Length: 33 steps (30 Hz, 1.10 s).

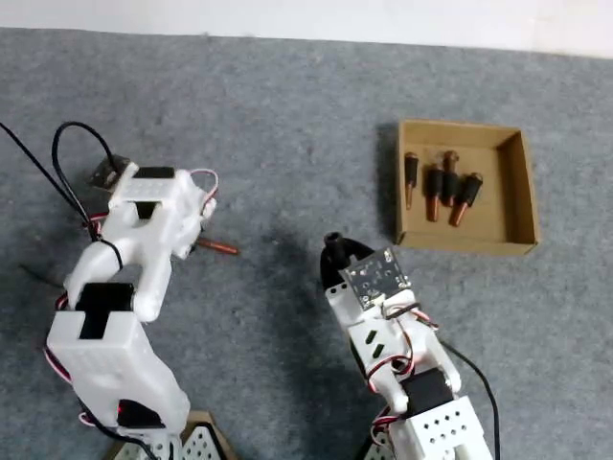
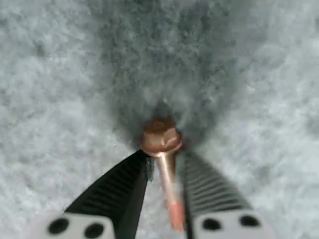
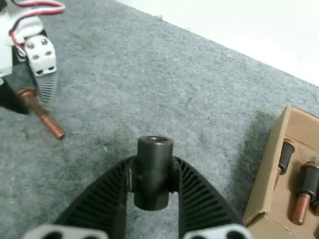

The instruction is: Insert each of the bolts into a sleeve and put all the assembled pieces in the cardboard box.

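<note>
1. The left gripper (image 2: 164,160) is held low over the grey mat (image 1: 287,125), on the left side of the table.
2. A copper bolt (image 2: 166,172) lies between its fingers (image 2: 130,179), which are closing on the shank just behind the hexagonal head.
3. In the high view, the bolt (image 1: 220,247) is seen sticking out sideways from the left gripper (image 1: 197,243) towards the other arm.
4. The right gripper (image 3: 152,172) is positioned near the middle of the table, well apart from the left one.
5. A black sleeve (image 3: 155,149) is clamped between its fingers (image 3: 117,191), with the open bore turned upwards.
6. The cardboard box (image 1: 466,243) is placed on the mat to the right of the sleeve (image 1: 335,247), near it but not touching.
7. Four assembled pieces (image 1: 433,190) are laid side by side in the box, each a bolt carrying a black sleeve.
</note>
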Available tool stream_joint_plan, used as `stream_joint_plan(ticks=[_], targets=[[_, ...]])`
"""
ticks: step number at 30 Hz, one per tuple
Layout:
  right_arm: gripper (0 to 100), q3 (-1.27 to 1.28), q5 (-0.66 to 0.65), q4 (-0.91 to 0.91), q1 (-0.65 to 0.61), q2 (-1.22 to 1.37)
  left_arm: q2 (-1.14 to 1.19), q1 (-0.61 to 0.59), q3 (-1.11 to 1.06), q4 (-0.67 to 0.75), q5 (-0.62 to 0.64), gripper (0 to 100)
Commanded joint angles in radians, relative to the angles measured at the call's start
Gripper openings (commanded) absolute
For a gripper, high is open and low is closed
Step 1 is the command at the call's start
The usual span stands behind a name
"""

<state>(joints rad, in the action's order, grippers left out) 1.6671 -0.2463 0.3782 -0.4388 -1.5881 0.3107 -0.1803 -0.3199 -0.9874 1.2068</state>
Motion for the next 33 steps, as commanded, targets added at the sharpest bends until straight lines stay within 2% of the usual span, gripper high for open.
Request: stream_joint_plan(ticks=[1,8,13,19,23,25,30,33], targets=[[0.9,0.001,-0.009,-0.039,0.007,-0.010,-0.012,-0.044,-0.001,0.003,0.008,1],[0.9,0.001,-0.009,-0.039,0.007,-0.010,-0.022,-0.045,0.035,0.005,-0.083,0],[0.9,0.001,-0.009,-0.039,0.004,-0.013,-0.154,-0.045,0.019,-0.023,-0.196,0],[0.9,0.001,-0.009,-0.047,0.002,-0.016,-0.484,-0.031,-0.107,-0.032,-0.282,0],[0.9,0.074,-0.009,-0.159,-0.035,-0.016,-0.742,-0.013,-0.203,-0.031,-0.345,0],[0.9,0.127,-0.009,-0.225,-0.058,-0.008,-0.863,0.012,-0.248,-0.031,-0.367,0],[0.8,0.163,-0.009,-0.213,-0.067,-0.015,-1.138,0.110,-0.389,-0.023,-0.411,0],[0.6,0.163,-0.009,-0.213,-0.068,-0.015,-1.291,0.171,-0.487,0.052,-0.443,0]])
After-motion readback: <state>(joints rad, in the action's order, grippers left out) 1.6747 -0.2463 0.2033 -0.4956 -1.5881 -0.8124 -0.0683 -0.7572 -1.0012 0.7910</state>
